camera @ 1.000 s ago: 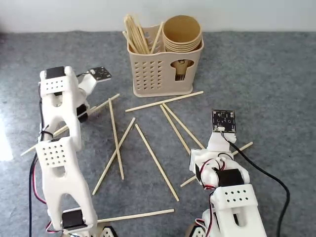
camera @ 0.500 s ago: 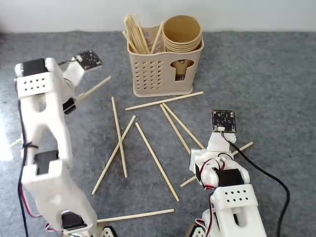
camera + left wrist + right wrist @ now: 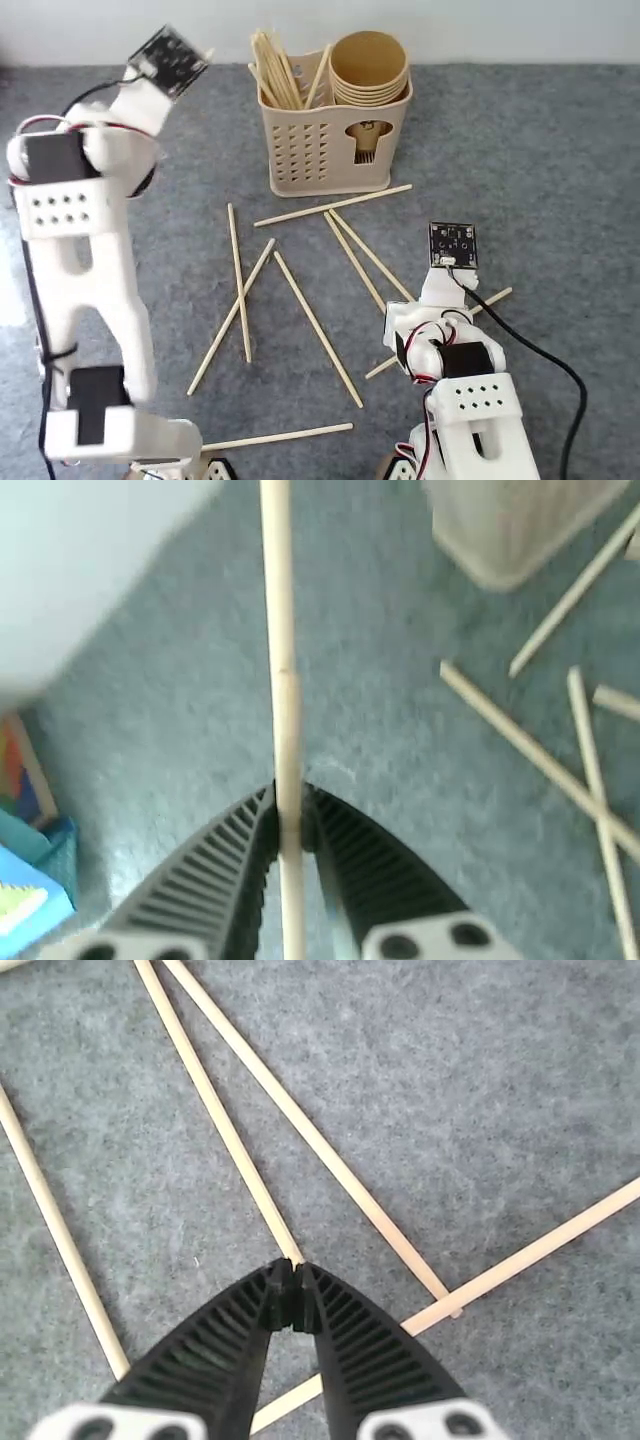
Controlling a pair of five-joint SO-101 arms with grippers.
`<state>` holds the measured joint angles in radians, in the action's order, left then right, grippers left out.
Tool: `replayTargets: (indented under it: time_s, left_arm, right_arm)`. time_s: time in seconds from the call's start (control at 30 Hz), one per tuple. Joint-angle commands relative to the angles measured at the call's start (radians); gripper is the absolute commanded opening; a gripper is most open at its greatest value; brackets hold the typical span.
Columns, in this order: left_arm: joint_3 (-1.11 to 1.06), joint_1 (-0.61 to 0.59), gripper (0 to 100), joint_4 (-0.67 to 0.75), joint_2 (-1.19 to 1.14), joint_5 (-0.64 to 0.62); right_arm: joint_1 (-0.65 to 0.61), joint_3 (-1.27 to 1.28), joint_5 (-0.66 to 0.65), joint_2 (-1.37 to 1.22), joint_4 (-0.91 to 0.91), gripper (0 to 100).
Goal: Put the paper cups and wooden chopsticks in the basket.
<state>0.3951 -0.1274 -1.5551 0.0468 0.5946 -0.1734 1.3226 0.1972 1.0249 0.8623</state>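
Note:
My left gripper (image 3: 288,798) is shut on a wooden chopstick (image 3: 277,660) and holds it well above the grey mat. In the high view the left arm (image 3: 75,200) stands raised at the back left, beside the beige basket (image 3: 325,150). The basket holds a stack of paper cups (image 3: 369,62) and several chopsticks (image 3: 273,70). Several loose chopsticks (image 3: 315,325) lie on the mat in front of it. My right gripper (image 3: 293,1270) is shut on nothing, low over the mat, its tips at the end of a chopstick (image 3: 215,1120).
The right arm (image 3: 445,350) sits at the front right over crossed chopsticks (image 3: 310,1135). One chopstick (image 3: 275,437) lies near the front edge between the arm bases. A pale wall (image 3: 500,30) borders the mat behind the basket. Colourful items (image 3: 25,870) lie off the mat.
The left arm has risen from the mat and swung toward the back, taking one chopstick up with it. The right arm has kept still.

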Motion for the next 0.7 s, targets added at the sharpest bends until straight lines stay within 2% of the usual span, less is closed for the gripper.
replayTargets:
  time_s: [0.0,0.17,0.37,0.67]
  left_arm:
    - [0.008,0.097,1,0.127,0.114,-0.130]
    - [0.008,0.187,1,0.336,0.121,-0.310]
    - [0.013,0.278,1,0.565,0.084,-0.428]
    - [0.013,0.321,1,0.878,0.028,-0.635]
  right_arm:
    - [-0.005,-0.005,-0.011,0.016,-0.016,0.8]
    - [-0.005,-0.005,-0.011,0.016,-0.016,0.8]
    - [-0.005,-0.005,-0.011,0.016,-0.016,0.8]
    - [-0.005,-0.005,-0.011,0.016,-0.018,0.8]
